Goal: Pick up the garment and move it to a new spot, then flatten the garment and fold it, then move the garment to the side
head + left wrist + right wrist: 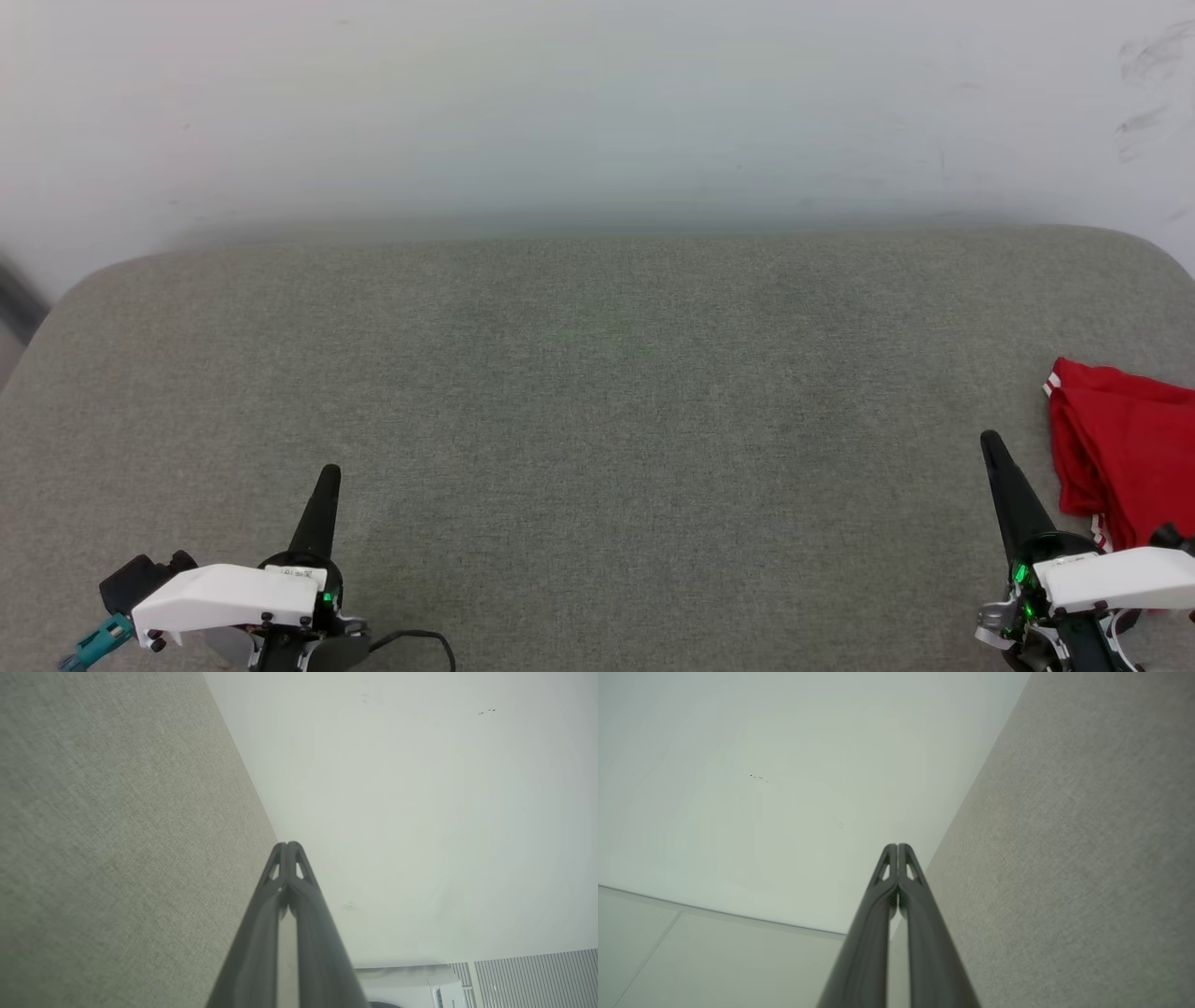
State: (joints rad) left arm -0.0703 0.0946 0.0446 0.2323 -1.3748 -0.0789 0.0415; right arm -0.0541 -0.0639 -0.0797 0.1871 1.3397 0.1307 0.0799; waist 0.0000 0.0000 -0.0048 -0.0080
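The red garment (1125,448) lies folded at the right edge of the grey fabric surface (597,392), with a bit of red-white stripe trim at its corner; part of it runs out of the head view. Just left of it my right gripper (990,441) points up, shut and empty, apart from the cloth. At the lower left my left gripper (329,472) is also shut with nothing in it. In the wrist views both pairs of dark fingers, left gripper (288,844) and right gripper (897,846), meet at the tips against the pale wall.
A pale wall (597,103) rises behind the surface's rounded back edge. A white appliance (411,989) and a ribbed panel (537,977) sit in the left wrist view's lower right. The wide middle of the grey surface is bare fabric.
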